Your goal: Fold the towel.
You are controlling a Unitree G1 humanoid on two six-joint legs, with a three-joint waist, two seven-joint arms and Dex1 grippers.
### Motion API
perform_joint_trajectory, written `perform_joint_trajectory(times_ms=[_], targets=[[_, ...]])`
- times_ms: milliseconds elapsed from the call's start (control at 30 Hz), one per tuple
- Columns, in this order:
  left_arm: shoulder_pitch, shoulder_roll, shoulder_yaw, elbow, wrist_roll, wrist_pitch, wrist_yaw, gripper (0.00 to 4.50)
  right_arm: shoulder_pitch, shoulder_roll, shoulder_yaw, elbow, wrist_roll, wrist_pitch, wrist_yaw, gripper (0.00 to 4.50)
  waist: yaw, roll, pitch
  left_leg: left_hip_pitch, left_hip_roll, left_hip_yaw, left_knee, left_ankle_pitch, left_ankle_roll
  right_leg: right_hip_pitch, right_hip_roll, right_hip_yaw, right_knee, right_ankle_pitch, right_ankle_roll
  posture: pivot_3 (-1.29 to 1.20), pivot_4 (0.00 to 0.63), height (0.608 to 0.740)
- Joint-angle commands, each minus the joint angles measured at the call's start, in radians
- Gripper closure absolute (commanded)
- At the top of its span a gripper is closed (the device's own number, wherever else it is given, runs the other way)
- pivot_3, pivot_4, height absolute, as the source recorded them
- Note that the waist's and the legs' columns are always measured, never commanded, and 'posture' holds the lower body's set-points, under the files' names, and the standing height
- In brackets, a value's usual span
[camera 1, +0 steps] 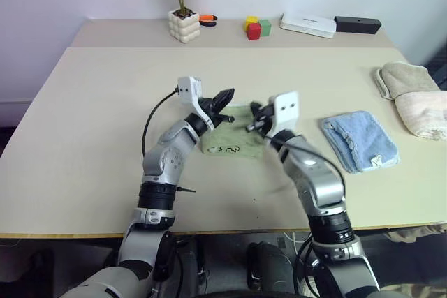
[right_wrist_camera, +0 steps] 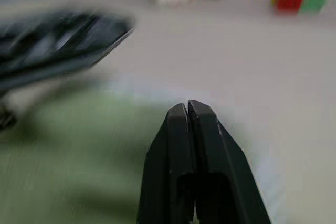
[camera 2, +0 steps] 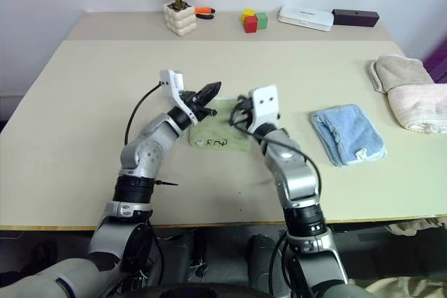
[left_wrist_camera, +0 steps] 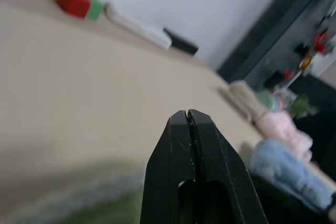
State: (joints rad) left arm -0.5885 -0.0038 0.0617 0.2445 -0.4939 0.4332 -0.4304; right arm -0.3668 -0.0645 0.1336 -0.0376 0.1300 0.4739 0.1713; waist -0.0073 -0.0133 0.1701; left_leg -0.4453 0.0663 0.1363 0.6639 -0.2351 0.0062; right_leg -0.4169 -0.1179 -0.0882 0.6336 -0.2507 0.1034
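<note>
Left eye view: at centre frame, the soft, limp light green terry towel (camera 1: 234,143) is best pinched at corners by both empty, closed grippers, left (camera 1: 225,98) and right (camera 1: 254,118).

Both arms forward, left end effector (camera 1: 225,97) and right end effector (camera 1: 253,118) closed, tips converging.

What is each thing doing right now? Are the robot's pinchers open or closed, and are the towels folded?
left gripper: shut, nothing between the fingers.
right gripper: shut, nothing between the fingers.
green towel: folded small, flat on the table.
blue cloth: lying flat, rumpled.
beige and pinkish towels: folded, stacked.
</note>
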Motion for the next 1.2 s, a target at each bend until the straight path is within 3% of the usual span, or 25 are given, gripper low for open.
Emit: perform_joint_trajectory(times_ms=[33, 367, 833, 900, 1000, 1200], targets=[[0.003, 0.006, -0.018, 0.016, 0.036, -0.015, -0.003, 4.48, -0.008, 0.026, 0.021, 0.058, -0.033, 0.021, -0.028, 4.46, -0.005, 0.000, 0.000, 0.000, 0.000, 0.000, 0.000, 0.000, 0.000, 0.000, 0.000, 0.000, 0.000, 0.000, 0.000, 0.00, 0.150, 0.735], [0.031, 0.085, -0.056, 0.085, 0.164, -0.013, 0.032, 4.48, -0.008, -0.034, -0.021, 0.068, -0.108, 0.030, -0.085, 4.46, -0.004, 0.001, -0.003, 0.002, 0.000, -0.002, 0.000, -0.003, 0.005, 0.002, 0.000, 0.000, 0.000, 0.000, 0.000, 0.00, 0.150, 0.735], [-0.003, 0.140, 0.039, 0.087, 0.134, -0.044, 0.033, 4.48, -0.015, -0.039, -0.073, 0.049, -0.098, 0.041, -0.087, 4.46, -0.007, 0.001, -0.004, 0.003, 0.000, -0.002, 0.000, -0.003, 0.005, 0.002, 0.000, 0.000, 0.000, 0.000, 0.000, 0.00, 0.150, 0.735], [-0.005, 0.135, 0.056, 0.049, 0.078, -0.009, -0.010, 4.48, -0.025, -0.045, -0.078, 0.035, -0.091, 0.027, -0.066, 4.46, -0.007, 0.001, -0.004, 0.002, 0.000, -0.002, 0.000, -0.003, 0.005, 0.002, 0.000, 0.000, 0.000, 0.000, 0.000, 0.00, 0.150, 0.735], [-0.007, 0.126, 0.071, -0.026, 0.006, 0.027, -0.064, 3.64, -0.041, -0.055, -0.122, 0.034, -0.057, 0.034, -0.039, 3.66, -0.006, 0.001, -0.004, 0.002, 0.000, -0.002, 0.000, -0.003, 0.005, 0.002, 0.000, 0.000, 0.000, 0.000, 0.000, 0.00, 0.150, 0.735], [-0.034, 0.108, 0.101, -0.069, -0.029, -0.009, -0.069, 0.54, -0.068, -0.103, -0.183, 0.053, -0.084, 0.017, -0.083, 0.62, -0.007, 0.001, -0.004, 0.002, 0.000, -0.001, 0.000, -0.003, 0.005, 0.001, 0.000, 0.000, 0.000, 0.000, 0.000, 0.00, 0.150, 0.735]])
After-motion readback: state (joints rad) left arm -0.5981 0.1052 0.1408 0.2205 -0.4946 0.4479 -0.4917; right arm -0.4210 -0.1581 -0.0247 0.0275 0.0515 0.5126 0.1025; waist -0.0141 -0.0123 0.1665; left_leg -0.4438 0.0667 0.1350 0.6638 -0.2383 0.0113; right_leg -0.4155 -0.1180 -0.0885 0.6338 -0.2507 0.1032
